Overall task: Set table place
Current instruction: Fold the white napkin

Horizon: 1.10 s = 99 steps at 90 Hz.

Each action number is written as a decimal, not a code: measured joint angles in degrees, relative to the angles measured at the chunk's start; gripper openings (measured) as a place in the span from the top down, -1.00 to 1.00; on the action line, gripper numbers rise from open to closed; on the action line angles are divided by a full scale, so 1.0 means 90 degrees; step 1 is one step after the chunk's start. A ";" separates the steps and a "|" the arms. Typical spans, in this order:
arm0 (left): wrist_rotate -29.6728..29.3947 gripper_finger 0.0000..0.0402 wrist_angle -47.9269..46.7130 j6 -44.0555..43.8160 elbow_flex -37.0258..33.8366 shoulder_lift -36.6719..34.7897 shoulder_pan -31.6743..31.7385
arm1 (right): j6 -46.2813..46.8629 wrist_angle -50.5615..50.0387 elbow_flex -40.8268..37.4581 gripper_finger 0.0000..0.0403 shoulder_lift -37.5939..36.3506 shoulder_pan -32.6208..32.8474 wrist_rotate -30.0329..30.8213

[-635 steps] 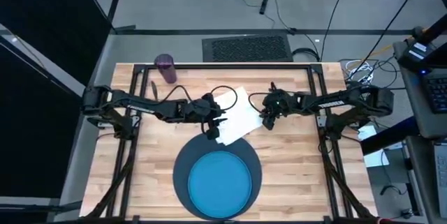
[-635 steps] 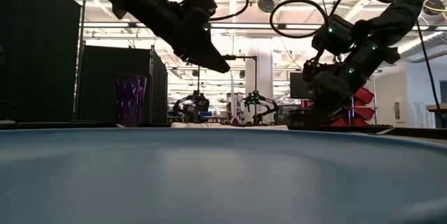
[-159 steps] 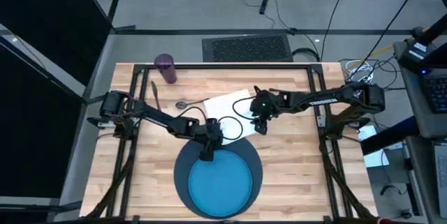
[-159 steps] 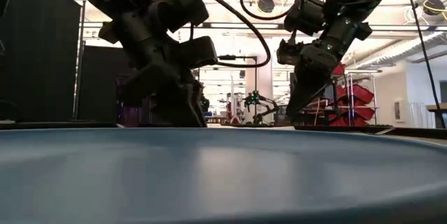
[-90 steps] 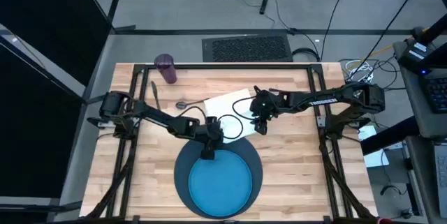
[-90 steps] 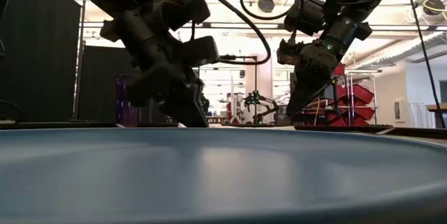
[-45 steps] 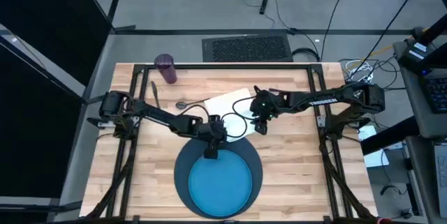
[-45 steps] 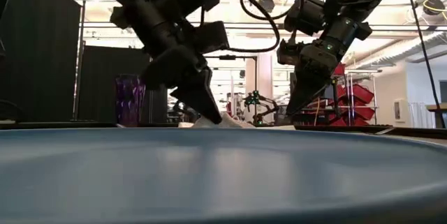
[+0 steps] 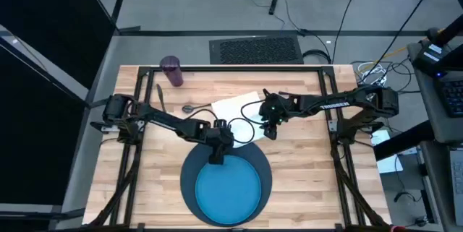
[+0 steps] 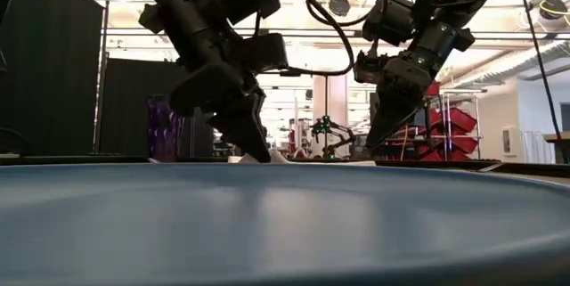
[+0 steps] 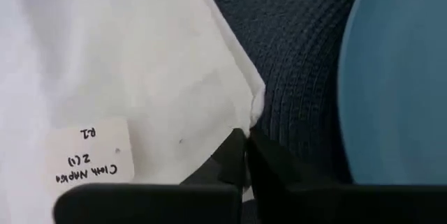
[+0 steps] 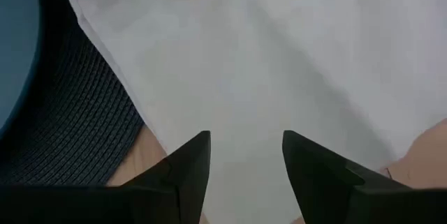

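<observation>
The white napkin (image 9: 242, 114) lies spread on the table (image 9: 304, 174), its near corner over the far rim of the dark slate-blue mat (image 9: 189, 170). The bright blue plate (image 9: 228, 188) sits on the mat. My left gripper (image 11: 246, 138) is shut on the napkin's near corner, at the mat's far rim (image 9: 215, 152). My right gripper (image 12: 244, 155) stands open over the napkin's right part (image 9: 270, 132). The purple cup (image 9: 171, 70) stands at the far left, with cutlery (image 9: 160, 96) and a spoon (image 9: 189, 108) near it. My left gripper pinches the napkin's near corner (image 11: 253, 105) between its two fingertips, coming slanting down from the far left. The corner is raised a little above the mat (image 10: 270, 156); the rest of the napkin lies flat. My right gripper's open fingers (image 12: 192, 158) point down at the napkin; I cannot tell whether they touch it.
Black frame bars (image 9: 137, 116) run along the table's left and right sides. A cable (image 9: 242, 123) loops from the left arm over the napkin. Bare wood lies to the right of the mat (image 9: 304, 181).
My left gripper has risen a little from the mat's far rim and gone slightly toward the table's right edge, still shut, drawing the napkin's near corner up with it. The rest of the napkin has stayed flat.
</observation>
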 joint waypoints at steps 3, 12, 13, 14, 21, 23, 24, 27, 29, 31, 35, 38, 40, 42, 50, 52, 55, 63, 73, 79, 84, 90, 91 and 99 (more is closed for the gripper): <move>0.0028 1.00 0.0000 0.0001 0.0000 0.0000 0.0000 | 0.0002 0.0000 0.0000 0.17 0.0000 0.0000 0.0000; 0.0183 0.98 0.0003 0.0054 0.0000 0.0000 -0.0022 | 0.0007 0.0002 0.0000 0.17 0.0000 0.0000 0.0000; 0.0195 0.97 0.0006 0.0074 0.0000 0.0000 -0.0024 | 0.0007 0.0002 0.0000 0.17 0.0000 0.0000 0.0000; 0.0203 0.96 0.0011 0.0099 0.0000 0.0000 -0.0026 | 0.0007 0.0002 0.0000 0.17 0.0000 0.0000 0.0000; 0.0222 0.90 0.0094 0.0218 0.0000 0.0000 -0.0061 | 0.0019 0.0002 0.0000 0.17 0.0000 0.0000 0.0000; 0.0224 0.88 0.0130 0.0225 0.0000 0.0000 -0.0072 | 0.0020 0.0002 0.0000 0.17 0.0000 0.0000 0.0000; 0.0225 0.86 0.0151 0.0230 0.0000 0.0000 -0.0071 | 0.0021 0.0001 0.0000 0.17 0.0000 0.0000 0.0000; 0.0223 0.83 0.0213 0.0232 0.0000 0.0000 -0.0073 | 0.0022 0.0002 0.0000 0.17 0.0000 0.0000 0.0000; 0.0223 0.80 0.0243 0.0231 0.0000 0.0000 -0.0073 | 0.0022 0.0002 0.0000 0.17 0.0000 0.0000 -0.0001; 0.0223 0.78 0.0261 0.0231 0.0000 0.0000 -0.0075 | 0.0022 0.0001 0.0000 0.17 0.0000 0.0000 -0.0002; 0.0202 0.73 0.0324 0.0221 0.0000 -0.0002 -0.0075 | 0.0022 0.0002 0.0000 0.17 0.0000 0.0000 -0.0002; 0.0164 0.70 0.0363 0.0217 0.0000 -0.0002 -0.0073 | 0.0022 0.0002 0.0000 0.17 0.0000 0.0000 -0.0005; 0.0124 0.69 0.0374 0.0216 0.0000 -0.0002 -0.0073 | 0.0022 0.0000 0.0000 0.17 0.0000 0.0000 -0.0005; 0.0078 0.67 0.0380 0.0207 0.0000 -0.0002 -0.0073 | 0.0022 0.0002 0.0000 0.17 0.0000 0.0000 -0.0005; 0.0035 0.62 0.0472 0.0168 0.0000 -0.0002 -0.0070 | 0.0022 0.0001 0.0000 0.17 0.0000 0.0000 -0.0005; 0.0033 0.61 0.0499 0.0168 0.0000 -0.0002 -0.0070 | 0.0022 0.0000 0.0000 0.17 0.0000 0.0000 -0.0005; 0.0033 0.60 0.0518 0.0166 0.0000 -0.0002 -0.0070 | 0.0022 0.0000 0.0000 0.17 0.0000 0.0000 -0.0007; 0.0031 0.59 0.0494 0.0163 0.0000 -0.0002 -0.0076 | 0.0022 0.0000 0.0000 0.17 0.0000 0.0001 -0.0007; 0.0190 0.59 0.0486 0.0168 0.0000 -0.0002 -0.0134 | 0.0024 -0.0018 0.0000 0.17 0.0000 0.0000 -0.0012; 0.0235 0.59 0.0495 0.0170 0.0000 -0.0002 -0.0181 | 0.0024 -0.0030 0.0000 0.17 0.0000 0.0000 -0.0012; 0.0230 0.59 0.0508 0.0180 0.0000 -0.0002 -0.0206 | 0.0024 -0.0027 0.0000 0.17 0.0000 0.0000 -0.0012; 0.0202 0.59 0.0517 0.0204 0.0000 -0.0002 -0.0207 | 0.0024 -0.0027 0.0000 0.17 0.0000 0.0002 -0.0012; 0.0190 0.59 0.0517 0.0204 0.0000 -0.0002 -0.0204 | 0.0024 -0.0027 0.0000 0.17 0.0000 0.0002 -0.0012; 0.0146 0.59 0.0597 0.0200 0.0000 0.0080 -0.0197 | 0.0024 -0.0026 0.0000 0.17 0.0000 0.0000 -0.0012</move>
